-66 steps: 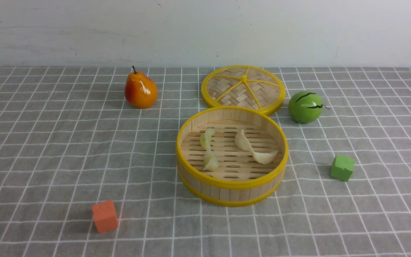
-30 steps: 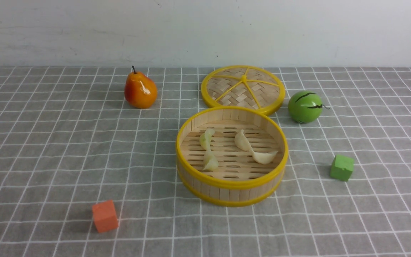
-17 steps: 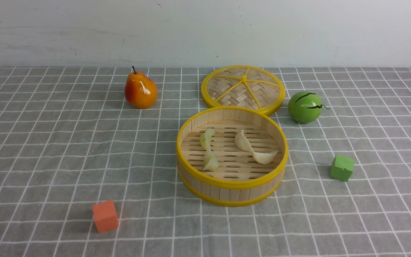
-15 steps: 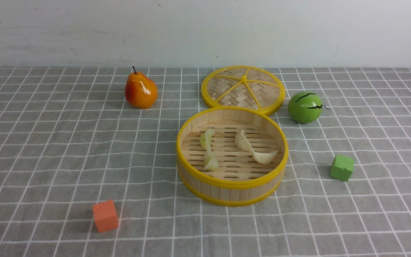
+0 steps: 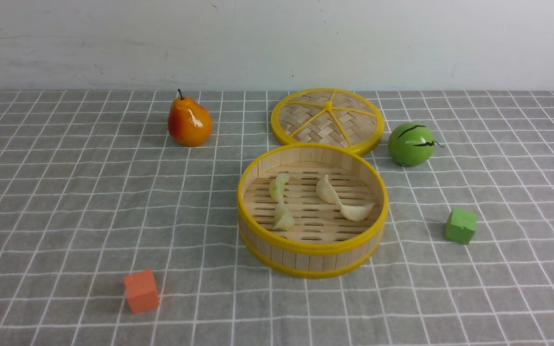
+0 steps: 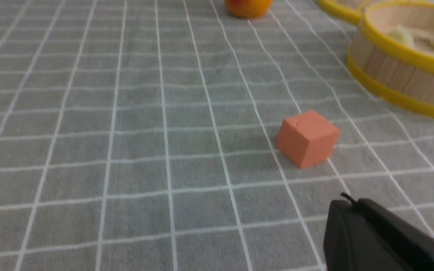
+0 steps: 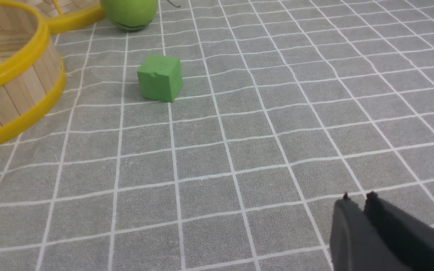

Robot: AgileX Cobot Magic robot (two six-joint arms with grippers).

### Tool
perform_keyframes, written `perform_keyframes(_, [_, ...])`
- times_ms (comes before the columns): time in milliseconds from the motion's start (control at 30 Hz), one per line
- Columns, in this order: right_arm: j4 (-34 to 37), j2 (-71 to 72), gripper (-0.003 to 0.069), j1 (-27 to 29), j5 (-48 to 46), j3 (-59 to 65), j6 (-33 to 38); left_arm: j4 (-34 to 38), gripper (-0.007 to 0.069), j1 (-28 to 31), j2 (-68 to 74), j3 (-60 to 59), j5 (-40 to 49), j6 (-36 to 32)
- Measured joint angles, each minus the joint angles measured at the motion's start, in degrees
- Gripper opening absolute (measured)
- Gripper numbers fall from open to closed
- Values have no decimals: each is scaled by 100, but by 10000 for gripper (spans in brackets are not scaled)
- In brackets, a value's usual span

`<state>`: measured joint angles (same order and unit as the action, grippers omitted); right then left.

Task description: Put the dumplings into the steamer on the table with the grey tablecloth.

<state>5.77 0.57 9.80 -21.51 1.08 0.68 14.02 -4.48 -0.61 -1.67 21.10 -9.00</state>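
The steamer point(image 5: 313, 247) stands on the grey tablecloth point(image 5: 65, 192) right of centre. The dumplings lie inside it on the slat floor: two pale green ones point(image 5: 279, 186) point(image 5: 284, 218) at the left, two cream ones point(image 5: 326, 190) point(image 5: 356, 211) at the right. Neither arm shows in the front view. In the left wrist view my left gripper point(image 6: 347, 199) is shut and empty, low over the cloth near the orange cube point(image 6: 309, 137). In the right wrist view my right gripper point(image 7: 357, 196) shows a narrow gap between its tips, nothing in it, well away from the green cube point(image 7: 160, 78).
The woven lid point(image 5: 327, 120) lies flat behind the steamer. A toy pear point(image 5: 189, 121) stands at the back left, a round green fruit point(image 5: 411, 143) at the back right. The green cube point(image 5: 461, 226) sits right of the steamer, the orange cube point(image 5: 141, 290) at the front left.
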Motion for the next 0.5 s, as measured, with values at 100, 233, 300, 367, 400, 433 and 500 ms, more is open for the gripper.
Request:
perform_keyframes(100, [0, 0, 62, 0, 0, 0, 0, -417, -14, -220, 0, -9, 177, 375])
perform_keyframes(233, [0, 0, 67, 0, 0, 0, 0, -1059, -14, -399, 0, -9, 157, 1256])
perform_keyframes(300, [5, 0, 72, 0, 0, 0, 0, -1358, -14, -407, 0, -9, 157, 1700])
perform_keyframes(367, [5, 0, 75, 0, 0, 0, 0, -1445, -14, -407, 0, -9, 157, 1824])
perform_keyframes(400, [5, 0, 77, 0, 0, 0, 0, -1471, -14, -407, 0, -9, 157, 1856])
perform_keyframes(433, [5, 0, 78, 0, 0, 0, 0, -1485, -14, -407, 0, -9, 157, 1881])
perform_keyframes(500, [5, 0, 80, 0, 0, 0, 0, -1493, -14, -407, 0, -9, 157, 1902])
